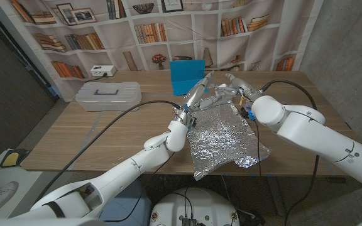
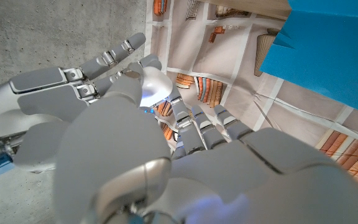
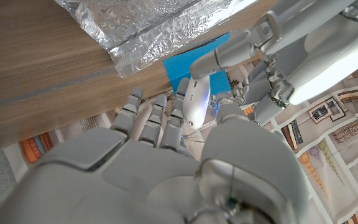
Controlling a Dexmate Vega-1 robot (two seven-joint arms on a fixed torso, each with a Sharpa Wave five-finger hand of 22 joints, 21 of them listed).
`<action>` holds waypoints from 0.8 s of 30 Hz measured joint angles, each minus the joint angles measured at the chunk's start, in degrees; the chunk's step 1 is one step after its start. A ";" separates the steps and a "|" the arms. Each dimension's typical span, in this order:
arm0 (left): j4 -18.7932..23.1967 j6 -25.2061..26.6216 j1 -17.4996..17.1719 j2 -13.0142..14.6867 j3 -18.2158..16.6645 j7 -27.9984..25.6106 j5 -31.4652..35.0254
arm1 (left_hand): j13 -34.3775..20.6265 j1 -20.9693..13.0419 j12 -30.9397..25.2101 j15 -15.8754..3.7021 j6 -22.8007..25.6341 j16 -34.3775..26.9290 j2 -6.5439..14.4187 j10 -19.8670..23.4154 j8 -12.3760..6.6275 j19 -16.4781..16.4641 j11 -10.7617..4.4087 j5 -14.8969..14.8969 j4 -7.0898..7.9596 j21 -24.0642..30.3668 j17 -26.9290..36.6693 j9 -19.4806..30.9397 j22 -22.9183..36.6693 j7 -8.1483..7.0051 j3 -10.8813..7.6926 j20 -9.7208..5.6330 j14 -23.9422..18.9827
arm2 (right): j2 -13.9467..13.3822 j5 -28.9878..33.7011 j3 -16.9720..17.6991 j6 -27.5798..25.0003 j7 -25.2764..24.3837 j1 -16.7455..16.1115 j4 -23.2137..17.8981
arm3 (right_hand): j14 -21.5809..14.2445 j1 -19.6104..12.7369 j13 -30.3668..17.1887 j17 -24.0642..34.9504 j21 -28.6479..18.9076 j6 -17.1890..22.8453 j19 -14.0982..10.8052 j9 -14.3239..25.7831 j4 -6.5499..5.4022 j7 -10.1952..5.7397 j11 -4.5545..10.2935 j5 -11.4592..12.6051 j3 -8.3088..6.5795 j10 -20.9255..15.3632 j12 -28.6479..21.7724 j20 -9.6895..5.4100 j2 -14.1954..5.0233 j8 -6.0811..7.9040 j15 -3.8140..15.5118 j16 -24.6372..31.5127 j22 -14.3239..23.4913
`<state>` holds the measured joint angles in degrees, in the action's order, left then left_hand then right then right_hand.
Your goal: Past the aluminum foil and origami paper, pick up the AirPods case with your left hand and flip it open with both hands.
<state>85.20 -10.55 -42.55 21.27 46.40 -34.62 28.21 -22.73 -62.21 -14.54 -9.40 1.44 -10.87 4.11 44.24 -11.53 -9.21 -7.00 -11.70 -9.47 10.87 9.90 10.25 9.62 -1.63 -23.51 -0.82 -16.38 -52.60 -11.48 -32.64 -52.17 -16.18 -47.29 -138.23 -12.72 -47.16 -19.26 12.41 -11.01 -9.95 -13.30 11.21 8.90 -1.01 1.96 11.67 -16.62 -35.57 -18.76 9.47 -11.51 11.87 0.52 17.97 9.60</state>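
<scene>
Main risk, as I judge it: a drop. The case (image 3: pixel 197 99) is up in the air between both hands, above the far end of the foil (image 1: pixel 222 135) and just in front of the blue paper (image 1: pixel 187 76), so it would fall onto crinkled foil and could skid off it. Both hands crowd one small smooth white object; the left hand (image 1: pixel 195 94) has its fingers closed round it from one side in the right wrist view, and the right hand (image 1: pixel 237 86) has fingers on it from the other. Whether the right hand truly grips or only touches, I cannot tell. If the right thumb pushes on the lid before the left grip is firm, the case may twist or squirt out. Second risk: the lid seam is not visible in any frame, so a push could land on the body and simply shove the case away. Whether the lid is open at all is unclear. Third: the right forearm cable (image 1: pixel 254 135) hangs over the foil and could drag the sheet if the arm pulls back. Surface and room, largest first: concrete wall (image 1: pixel 351 37) to the right and a printed bookshelf backdrop (image 1: pixel 143 31) behind; a wooden table (image 1: pixel 93 135); the foil sheet spread over its right half, reaching the near edge; a clear plastic box (image 1: pixel 108 95) at far left; the blue paper standing folded at the back; a white power strip (image 1: pixel 103 71) behind the box
</scene>
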 measured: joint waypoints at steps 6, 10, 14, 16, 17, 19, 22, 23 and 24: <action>-0.50 0.07 0.26 -0.13 0.15 0.17 -0.02 | 0.00 -0.04 0.00 0.00 0.00 0.00 -0.06 0.00 0.00 0.00 0.00 0.00 0.00 0.00 0.00 0.00 0.00 0.00 0.00 0.00 0.00 | -0.07 -0.07 -0.09 0.30 0.29 0.10 0.32 | -0.39 -3.05 -0.71 0.52 0.00 0.20 -0.16 0.00 -0.37 -0.97 1.21 0.00 -3.49 -1.21 0.03 -1.93 -0.79 0.23 1.20 0.30 0.00; -0.83 0.03 0.42 -0.22 0.25 0.21 -0.11 | -0.01 0.01 0.01 0.01 0.00 0.00 -0.08 0.00 0.00 0.00 0.00 0.00 0.01 0.00 0.00 0.00 0.00 0.00 0.01 0.00 0.01 | -0.06 -0.16 -0.08 0.43 0.29 0.09 0.41 | -0.62 -4.12 -1.13 1.14 0.00 0.23 -0.58 0.00 -1.16 -1.38 1.79 0.00 -5.18 -1.79 -0.32 -2.34 -0.86 0.45 1.43 1.07 0.00; -1.17 -0.18 0.60 -0.34 0.35 0.28 -0.26 | -0.03 0.13 0.02 0.01 0.00 0.00 -0.03 0.00 0.00 0.00 -0.01 0.00 0.23 0.00 0.00 0.00 0.00 0.00 0.23 0.00 0.01 | 0.05 -0.31 0.20 0.71 0.27 -0.11 0.62 | -0.62 -4.99 -1.55 1.82 -0.01 -0.08 -0.88 0.00 -2.19 -1.69 1.88 0.00 -7.31 -1.89 -0.76 -3.26 -0.94 0.45 1.43 1.75 0.00; -1.31 -0.18 0.66 -0.37 0.38 0.28 -0.26 | -0.03 0.20 0.03 0.01 0.00 0.00 0.03 0.00 0.00 0.00 -0.01 0.01 0.23 0.00 0.00 0.00 0.00 0.00 0.23 0.00 0.01 | 0.05 -0.41 0.20 0.81 0.27 -0.11 0.62 | -0.86 -5.97 -1.84 2.20 -0.01 -0.08 -1.09 0.00 -2.55 -1.69 1.88 0.00 -8.60 -1.89 -0.76 -3.47 -0.99 0.45 1.66 2.25 0.01; -1.36 -0.26 0.70 -0.40 0.40 0.29 -0.35 | -0.03 0.19 0.03 0.01 0.00 0.00 0.03 -0.01 0.00 0.00 -0.01 0.01 0.23 0.00 0.00 0.00 0.00 0.00 0.23 0.00 0.01 | 0.11 -0.48 0.33 0.91 0.26 -0.22 0.71 | -0.93 -6.21 -2.02 2.41 -0.01 0.02 -1.29 0.00 -2.81 -1.79 1.88 -0.01 -9.23 -1.89 -0.76 -3.67 -0.93 0.45 1.71 2.54 0.00; -1.45 -0.30 0.75 -0.43 0.43 0.30 -0.40 | -0.03 0.20 0.03 0.02 0.00 0.00 0.04 -0.01 0.00 0.00 -0.01 0.01 0.23 0.00 0.00 0.00 0.00 0.00 0.23 0.00 0.01 | 0.16 -0.59 0.47 1.11 0.25 -0.29 0.77 | -1.44 -6.86 -2.18 2.83 -0.01 0.42 -1.29 0.00 -3.26 -2.19 1.68 -0.03 -10.42 -2.09 -0.77 -3.67 -0.88 0.45 1.81 3.15 0.00; -1.64 -0.38 0.77 -0.47 0.48 0.30 -0.45 | -0.03 0.25 0.04 0.02 0.00 0.00 0.10 -0.01 0.00 0.00 -0.01 0.02 0.23 0.00 0.00 0.00 0.00 0.00 0.23 0.00 0.01 | 0.21 -0.78 0.67 1.35 0.25 -0.43 0.87 | -1.65 -7.48 -2.18 3.38 -0.01 1.20 -1.60 0.00 -3.95 -2.24 1.12 -0.06 -11.86 -2.61 -1.32 -3.97 -0.89 0.45 1.66 3.69 0.00; -1.68 -0.39 0.79 -0.48 0.49 0.31 -0.46 | -0.03 0.25 0.05 0.02 0.00 0.00 0.10 -0.01 0.00 0.00 -0.01 0.02 0.23 0.00 0.00 0.00 0.00 0.00 0.23 0.00 0.01 | 0.21 -0.81 0.69 1.42 0.24 -0.44 0.87 | -1.98 -7.90 -2.18 3.54 -0.01 1.58 -1.61 -0.01 -4.12 -2.21 1.04 -0.21 -12.24 -2.68 -1.33 -4.02 -0.77 0.45 1.74 3.91 0.00; -1.75 -0.42 0.81 -0.51 0.51 0.30 -0.48 | -0.03 0.24 0.05 0.02 0.00 0.00 0.10 -0.01 0.00 0.00 -0.01 0.03 0.23 0.00 0.00 0.00 0.00 0.00 0.23 0.00 0.01 | 0.23 -0.87 0.76 1.55 0.19 -0.53 0.89 | -2.25 -8.22 -2.17 3.67 -0.01 1.92 -1.71 -0.16 -4.33 -2.13 0.75 -0.20 -12.58 -2.96 -1.43 -4.53 -0.72 0.45 1.76 4.32 0.01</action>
<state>83.45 -10.97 -41.74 20.76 46.91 -34.31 27.73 -22.76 -61.97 -14.49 -9.37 1.44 -10.87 4.21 44.23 -11.53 -9.21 -7.00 -11.67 -9.24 10.87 9.89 10.25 9.62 -1.63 -23.28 -0.82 -16.37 -52.37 -12.34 -31.88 -50.62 -15.99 -47.82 -137.33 -14.97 -55.38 -21.43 16.08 -11.02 -8.04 -15.01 11.05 4.56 -3.13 2.70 11.48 -29.20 -38.53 -20.19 4.95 -12.24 12.32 2.29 22.29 9.61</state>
